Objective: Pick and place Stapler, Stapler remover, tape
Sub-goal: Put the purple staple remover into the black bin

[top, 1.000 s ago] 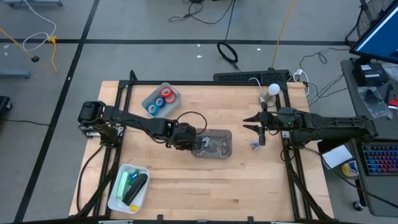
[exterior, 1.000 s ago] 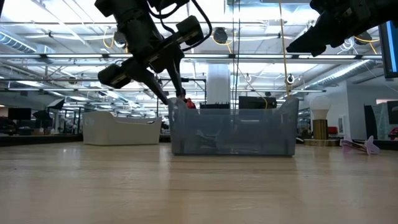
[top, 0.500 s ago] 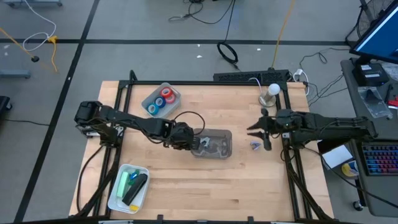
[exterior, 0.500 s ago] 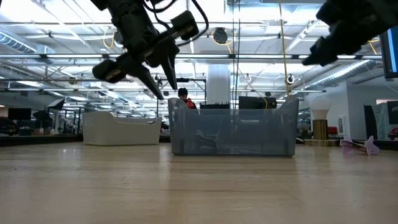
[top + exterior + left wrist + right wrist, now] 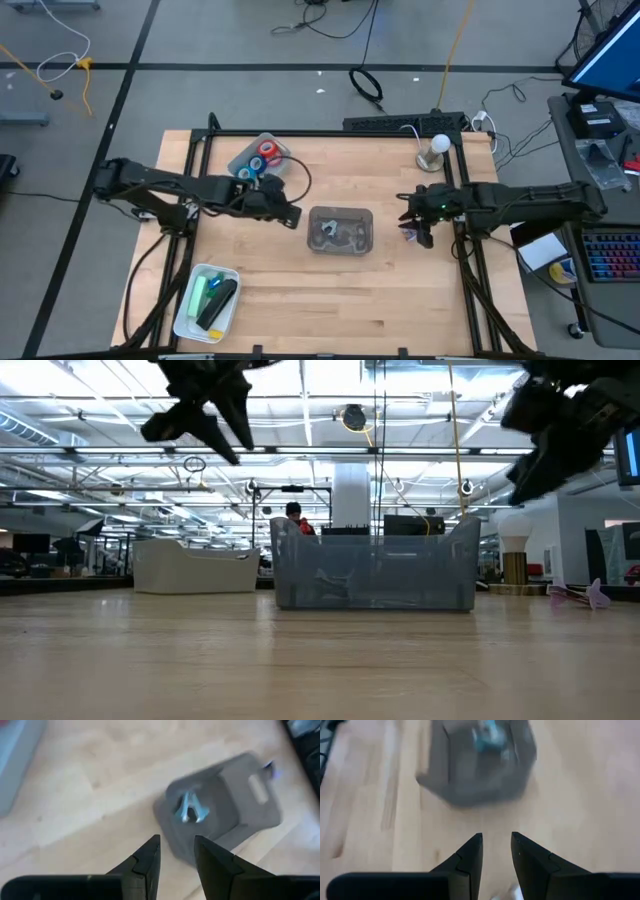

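3 bins on the table [image 5: 340,285]. The grey bin [image 5: 340,229] at centre holds one light-blue staple remover. The back bin [image 5: 257,160] holds the tape rolls [image 5: 260,160], red and blue, apparently all sorted. The front-left bin [image 5: 206,299] holds a green stapler [image 5: 203,294] and a dark stapler [image 5: 220,301].

Left over: 1 small purplish item [image 5: 409,234] on bare wood, right of the grey bin, likely another staple remover; too small to be sure.

Right gripper [image 5: 417,222] hangs just over or beside that item, tilted down. In the right wrist view its fingers [image 5: 471,855] are slightly parted with nothing between them, so released.

Left gripper [image 5: 288,214] sits above the table between the back bin and the grey bin, left of the latter. Fingers [image 5: 147,857] show a narrow gap, empty, nothing grasped.

Judgement: task nearly done. Remaining step looks like the right arm grabbing the loose item and dropping it in the grey bin.
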`<control>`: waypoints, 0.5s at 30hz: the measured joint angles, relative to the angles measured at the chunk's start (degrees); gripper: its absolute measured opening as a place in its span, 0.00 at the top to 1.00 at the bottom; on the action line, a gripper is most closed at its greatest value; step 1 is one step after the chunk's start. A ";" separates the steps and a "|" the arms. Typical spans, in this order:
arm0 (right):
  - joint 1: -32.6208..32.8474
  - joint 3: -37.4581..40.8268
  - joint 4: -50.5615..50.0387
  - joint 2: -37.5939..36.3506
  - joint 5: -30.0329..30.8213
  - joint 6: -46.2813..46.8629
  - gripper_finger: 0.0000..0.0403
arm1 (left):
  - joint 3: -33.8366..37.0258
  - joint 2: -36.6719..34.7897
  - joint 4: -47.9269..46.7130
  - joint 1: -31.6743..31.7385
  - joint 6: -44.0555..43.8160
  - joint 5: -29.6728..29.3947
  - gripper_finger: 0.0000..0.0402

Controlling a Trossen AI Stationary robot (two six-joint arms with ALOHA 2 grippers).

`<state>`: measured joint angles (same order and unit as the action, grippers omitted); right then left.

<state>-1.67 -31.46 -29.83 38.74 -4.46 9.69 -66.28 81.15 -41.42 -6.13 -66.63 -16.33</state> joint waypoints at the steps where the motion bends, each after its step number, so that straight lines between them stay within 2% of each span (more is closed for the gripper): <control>1: 0.00 0.00 -0.95 1.20 -0.17 2.94 0.77 | -0.04 -0.79 -0.13 0.13 0.45 -0.80 0.71; 4: 0.02 -0.09 -8.90 5.46 -4.42 11.12 0.77 | 0.06 -3.90 -3.38 0.63 3.49 -3.21 0.71; 7: 0.04 -0.04 -17.34 8.45 -9.92 12.93 0.77 | 0.32 -6.90 -2.42 1.97 7.94 -5.03 0.71; 9: 0.04 -0.04 -20.84 9.45 -10.79 13.20 0.77 | 1.85 -8.96 -1.62 3.19 11.06 -5.23 0.71; 13: 0.02 -0.05 -22.00 9.54 -10.51 12.76 0.77 | 8.54 -14.65 5.00 5.51 13.86 -3.72 0.71; 15: 0.02 -0.04 -21.71 9.13 -10.36 12.54 0.77 | 13.61 -18.55 12.26 6.42 14.39 -1.72 0.71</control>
<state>-1.65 -31.51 -51.55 47.87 -14.82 22.22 -52.67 62.60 -29.17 0.29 -52.24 -18.05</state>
